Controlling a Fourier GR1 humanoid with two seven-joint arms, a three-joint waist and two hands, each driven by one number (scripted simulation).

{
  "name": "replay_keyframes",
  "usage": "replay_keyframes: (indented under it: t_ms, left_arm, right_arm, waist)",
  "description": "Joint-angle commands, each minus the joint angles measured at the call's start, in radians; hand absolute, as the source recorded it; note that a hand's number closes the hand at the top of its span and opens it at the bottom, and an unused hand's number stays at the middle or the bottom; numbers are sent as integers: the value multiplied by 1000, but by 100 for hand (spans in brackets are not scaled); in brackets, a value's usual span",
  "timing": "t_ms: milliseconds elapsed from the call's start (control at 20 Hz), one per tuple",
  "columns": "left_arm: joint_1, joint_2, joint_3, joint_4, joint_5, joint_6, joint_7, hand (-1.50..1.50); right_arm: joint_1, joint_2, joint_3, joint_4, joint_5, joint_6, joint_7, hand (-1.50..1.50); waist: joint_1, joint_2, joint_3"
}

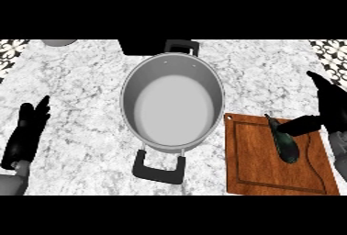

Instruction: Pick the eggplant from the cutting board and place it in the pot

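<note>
From the head view I see the eggplant [285, 143] lying on the cutting board [261, 172], on its far right part, at the right of the counter [81, 105]; the pot [172, 102] stands in the middle, just left of the board, with nothing inside, its black handles at the far and near sides. My right hand [328, 108] is at the eggplant, fingers straight and spread; the thumb reaches to the eggplant's far end, but I cannot tell if it touches. My left hand [25, 133] rests at the left edge, fingers straight and together.
</note>
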Motion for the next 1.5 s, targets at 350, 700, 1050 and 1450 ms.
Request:
replay_keyframes:
  t_ms: [350, 700, 1050, 1450]
  left_arm:
    - [-8, -5, -6, -40, -21, -1, 47, 0]
    - [-4, -6, 27, 4, -19, -21, 3, 0]
    - [0, -37, 6, -79, -56, 8, 87, 0]
    - [12, -54, 55, 14, -68, -34, -19, 0]
  right_arm:
    - [-192, 36, 3, 80, -359, 449, 321, -150]
    - [-211, 46, 59, 93, -379, 428, 441, -150]
    - [-140, 87, 105, 133, -300, 357, 372, -150]
    - [-106, 95, 66, 248, -260, 391, 250, -150]
  waist:
    - [20, 5, 2]
    - [6, 3, 1]
    - [3, 2, 4]
    - [-1, 5, 3]
